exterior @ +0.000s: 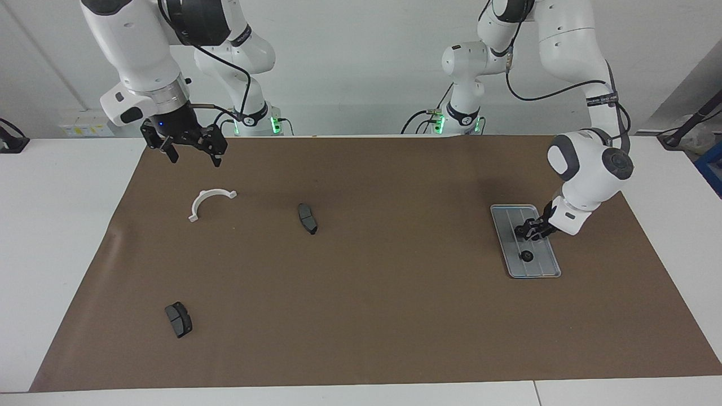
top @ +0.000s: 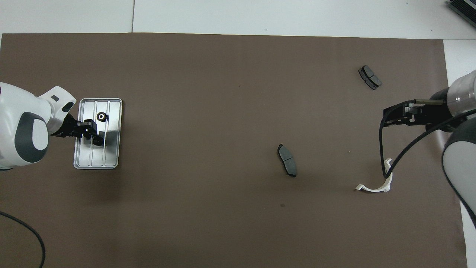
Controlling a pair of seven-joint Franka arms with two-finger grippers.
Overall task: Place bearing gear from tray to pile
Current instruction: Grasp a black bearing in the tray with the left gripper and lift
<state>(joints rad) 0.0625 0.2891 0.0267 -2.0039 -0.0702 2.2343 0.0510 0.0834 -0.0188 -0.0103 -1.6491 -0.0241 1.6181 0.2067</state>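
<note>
My left gripper [exterior: 529, 231] is low over the tray [exterior: 533, 270], right at a bearing gear [top: 98, 140] to grab it, but I can't tell if it's gripped. Second gear [top: 100, 117] sits at its 12 o'clock. Right gripper [exterior: 193, 151] waits, spread open, above the mat.

The left end effector [top: 90, 131] hides the part beneath it.

Brown paper mat [exterior: 395, 316] on white table [exterior: 62, 225]
</note>
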